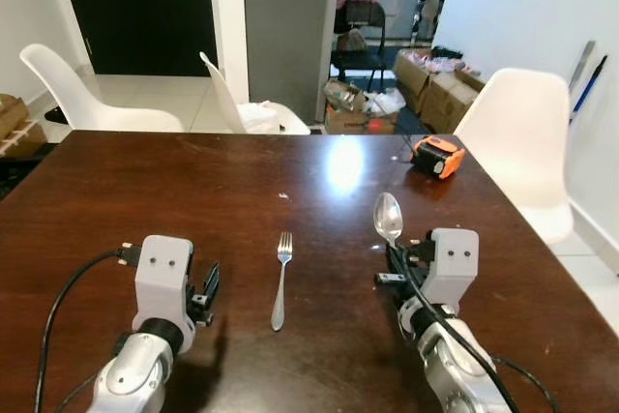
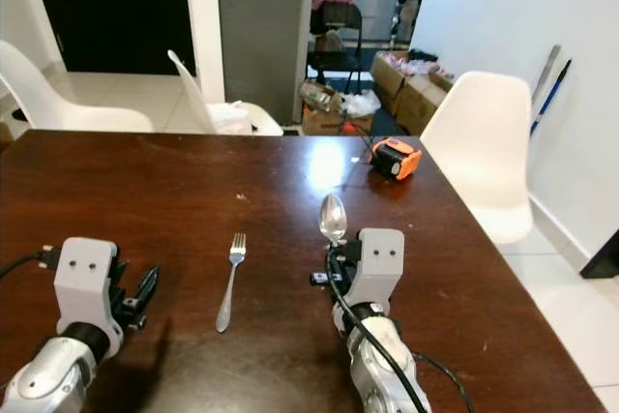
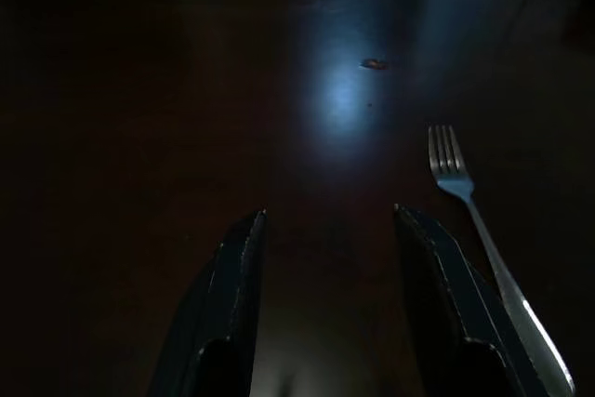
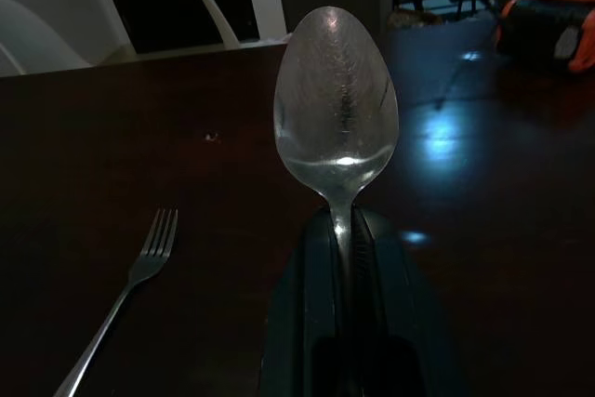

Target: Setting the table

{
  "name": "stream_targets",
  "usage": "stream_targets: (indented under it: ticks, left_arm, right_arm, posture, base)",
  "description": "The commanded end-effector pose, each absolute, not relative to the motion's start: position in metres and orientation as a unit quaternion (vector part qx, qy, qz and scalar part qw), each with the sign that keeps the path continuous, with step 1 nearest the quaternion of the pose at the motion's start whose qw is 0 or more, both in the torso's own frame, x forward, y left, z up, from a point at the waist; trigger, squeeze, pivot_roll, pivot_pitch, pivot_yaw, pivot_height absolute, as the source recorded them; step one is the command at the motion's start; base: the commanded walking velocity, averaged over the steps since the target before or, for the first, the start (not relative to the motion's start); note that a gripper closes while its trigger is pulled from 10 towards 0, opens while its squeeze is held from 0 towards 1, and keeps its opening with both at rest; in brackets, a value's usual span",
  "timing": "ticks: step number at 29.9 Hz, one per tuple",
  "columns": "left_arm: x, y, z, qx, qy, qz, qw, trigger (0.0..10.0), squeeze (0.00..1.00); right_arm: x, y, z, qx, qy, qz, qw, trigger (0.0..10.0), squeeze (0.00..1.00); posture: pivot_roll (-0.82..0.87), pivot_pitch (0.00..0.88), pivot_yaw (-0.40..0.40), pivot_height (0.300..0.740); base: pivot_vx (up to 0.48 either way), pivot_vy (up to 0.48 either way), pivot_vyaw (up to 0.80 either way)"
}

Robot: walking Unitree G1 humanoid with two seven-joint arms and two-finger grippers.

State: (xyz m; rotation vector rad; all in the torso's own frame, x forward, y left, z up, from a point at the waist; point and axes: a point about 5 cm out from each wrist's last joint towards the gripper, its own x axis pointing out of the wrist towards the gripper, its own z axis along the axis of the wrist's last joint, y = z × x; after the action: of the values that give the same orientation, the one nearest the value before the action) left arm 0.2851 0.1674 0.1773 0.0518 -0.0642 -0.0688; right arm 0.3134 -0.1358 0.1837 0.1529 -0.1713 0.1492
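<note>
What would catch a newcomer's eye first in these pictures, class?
The spoon stands out first: the right gripper holds it by the handle, bowl forward, above the dark table. Next comes the fork, lying flat on the table between the two arms, beside the open left gripper. An orange tape measure sits near the table's far right edge, by a white chair.

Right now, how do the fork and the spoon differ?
The fork lies flat on the table, loose; the spoon is clamped by its handle in the right pincer, bowl raised. The fork sits between the two arms, beside the open left pincer; the spoon is further right. Both are shiny metal.
</note>
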Motion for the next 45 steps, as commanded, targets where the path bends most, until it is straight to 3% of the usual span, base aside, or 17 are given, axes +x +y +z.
stream_targets:
  ticks: [1, 15, 45]
  left_arm:
    - [0.2864, 0.1649, 0.171, 0.02, -0.028, -0.028, 0.999, 10.0, 0.0]
    - [0.2938, 0.1581, 0.176, 0.019, -0.046, -0.047, 0.998, 10.0, 0.0]
    - [0.293, 0.1599, 0.177, 0.018, -0.049, -0.041, 0.998, 10.0, 0.0]
  right_arm:
    - [0.3144, -0.136, 0.1833, 0.068, -0.079, 0.081, 0.991, 10.0, 0.0]
    - [0.3157, -0.1384, 0.1835, 0.065, -0.082, 0.073, 0.992, 10.0, 0.0]
    - [0.3168, -0.1323, 0.1791, 0.088, -0.078, 0.078, 0.99, 10.0, 0.0]
  posture:
    - [0.02, 0.068, 0.012, 0.74]
    - [0.01, 0.066, 0.045, 0.74]
    - [0.04, 0.079, 0.04, 0.74]
  base:
    - [0.0, 0.0, 0.0]
    - [0.0, 0.0, 0.0]
    - [0.0, 0.0, 0.0]
